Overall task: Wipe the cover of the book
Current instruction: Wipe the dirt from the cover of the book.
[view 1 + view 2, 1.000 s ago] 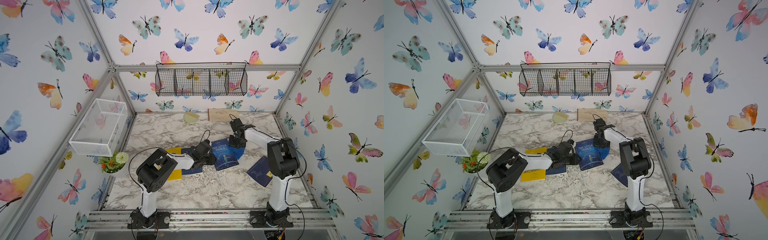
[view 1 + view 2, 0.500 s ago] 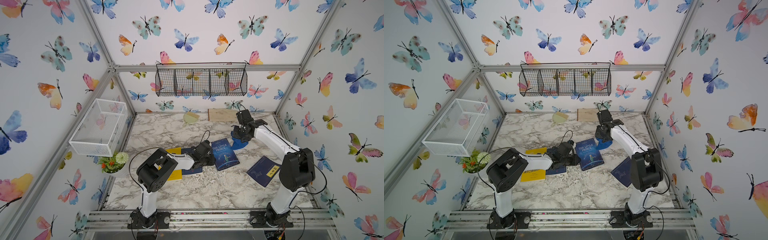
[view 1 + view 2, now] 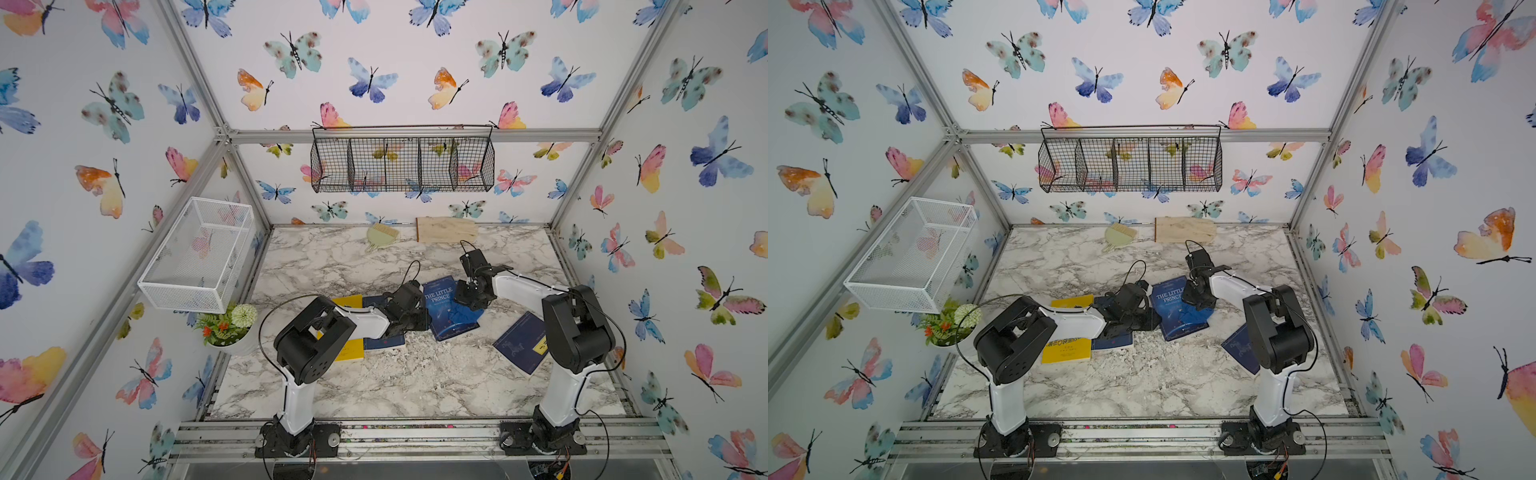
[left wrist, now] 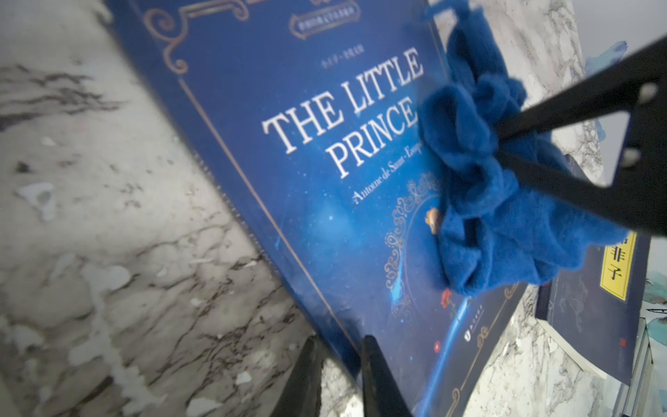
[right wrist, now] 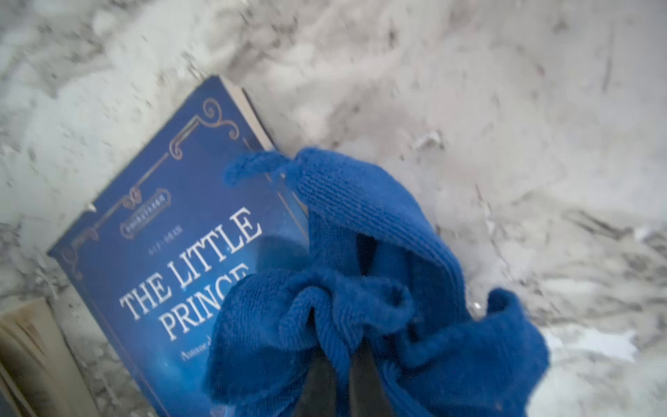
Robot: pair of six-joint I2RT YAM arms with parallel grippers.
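The blue book titled The Little Prince (image 3: 438,297) (image 3: 1168,296) lies flat on the marble table (image 3: 374,386). A crumpled blue cloth (image 3: 464,318) (image 4: 505,224) (image 5: 361,289) rests on the cover's right half, below the title. My right gripper (image 3: 469,300) (image 5: 343,348) is shut on the cloth and presses it onto the cover. At the left, my left gripper (image 3: 419,321) (image 4: 341,355) is shut on the book's near spine edge, one finger over the cover and one beside it on the table.
A yellow book (image 3: 351,351) and a dark blue book (image 3: 384,343) lie under my left arm. Another dark blue book (image 3: 519,343) lies by my right arm. A potted plant (image 3: 230,326), a brush (image 3: 380,237), a wooden board (image 3: 446,229) and two wire baskets (image 3: 199,253) (image 3: 401,160) line the edges.
The right gripper swung the cloth off the book toward the far right, then brought it back onto the cover. The left jaws narrowed onto the book's edge.
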